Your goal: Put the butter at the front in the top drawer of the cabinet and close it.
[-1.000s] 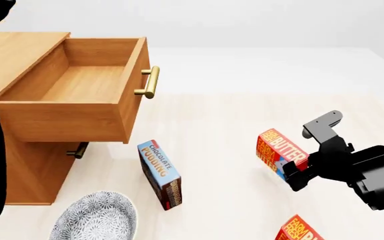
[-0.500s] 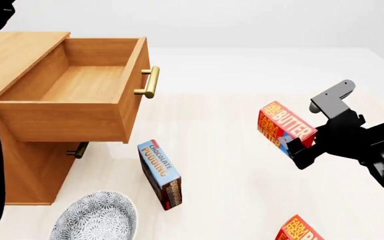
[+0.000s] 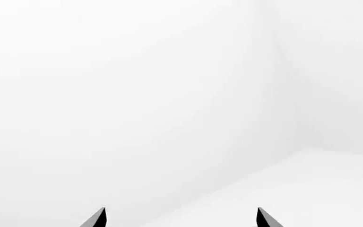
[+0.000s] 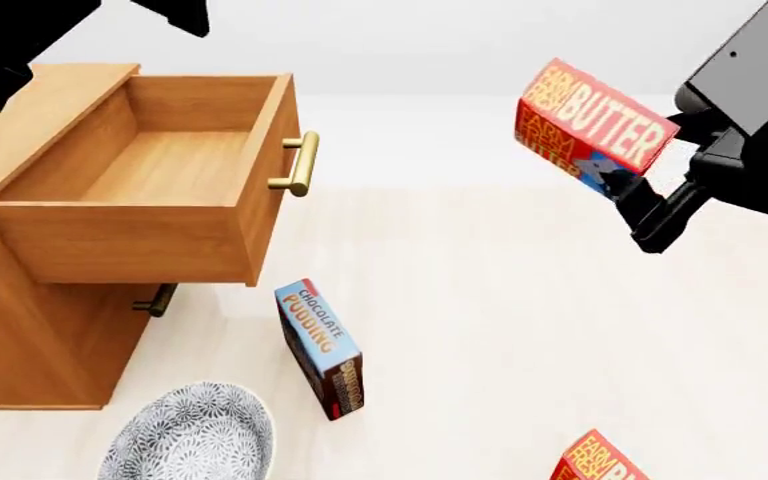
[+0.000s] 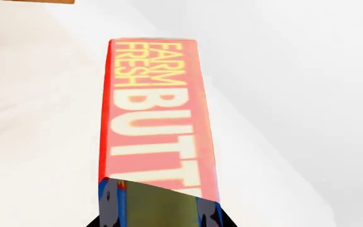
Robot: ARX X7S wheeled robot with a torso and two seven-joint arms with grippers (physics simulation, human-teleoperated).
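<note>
High at the head view's upper right, the right end effector (image 4: pixel 644 175) is clamped on the butter (image 4: pixel 587 115), holding it tilted in the air, well apart from the top drawer (image 4: pixel 157 180). That drawer stands pulled out of the cabinet (image 4: pixel 37 330). Below lie a pudding box (image 4: pixel 320 347), a patterned bowl (image 4: pixel 191 435) and a second butter carton (image 4: pixel 598 462). Only the left end effector (image 3: pixel 180 218) fingertips show, spread apart.
</note>
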